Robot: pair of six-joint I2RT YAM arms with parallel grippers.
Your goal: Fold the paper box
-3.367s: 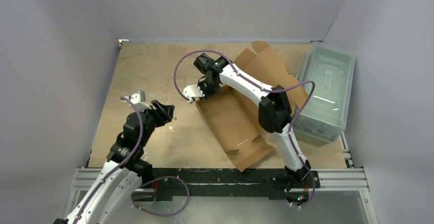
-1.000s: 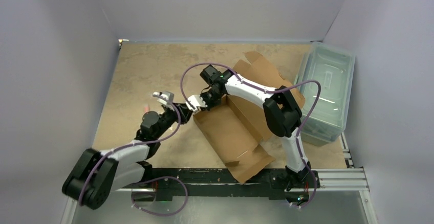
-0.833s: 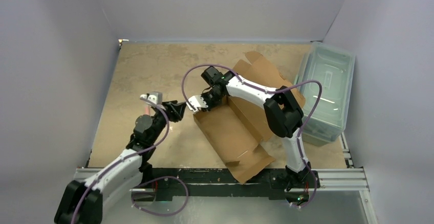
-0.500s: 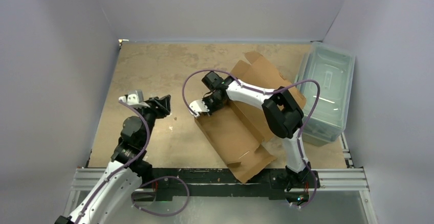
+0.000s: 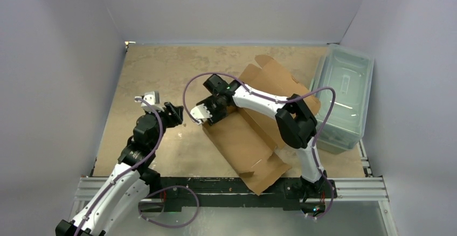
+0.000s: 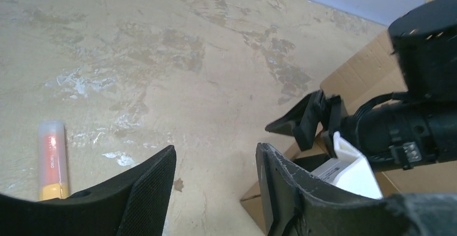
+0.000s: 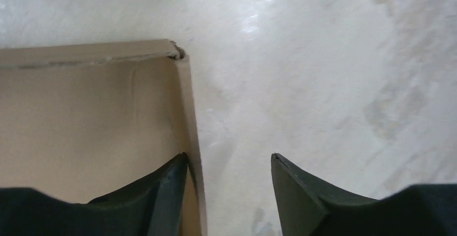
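The paper box (image 5: 253, 136) is a brown cardboard mailer lying opened out at centre right, its side walls partly raised and a big flap (image 5: 272, 74) leaning back behind it. My right gripper (image 5: 202, 116) hangs open over the box's near-left corner. In the right wrist view the gripper (image 7: 229, 163) straddles the raised wall edge (image 7: 186, 106), one finger inside the box and one outside, gripping nothing. My left gripper (image 5: 177, 115) stands open just left of that corner, a short gap away. In the left wrist view the left gripper (image 6: 215, 179) is empty and faces the box corner (image 6: 253, 201).
A translucent grey-green plastic bin (image 5: 345, 96) stands at the right edge, against the box's far side. A small clear tube with an orange-red end (image 6: 51, 160) lies on the table left of my left gripper. The tabletop (image 5: 156, 69) is mottled tan, walled on three sides.
My right gripper has opened and let go of the box wall, shifting slightly left. My left arm has drawn back from the box corner to near where it was earlier, and its jaws stand about as wide as then.
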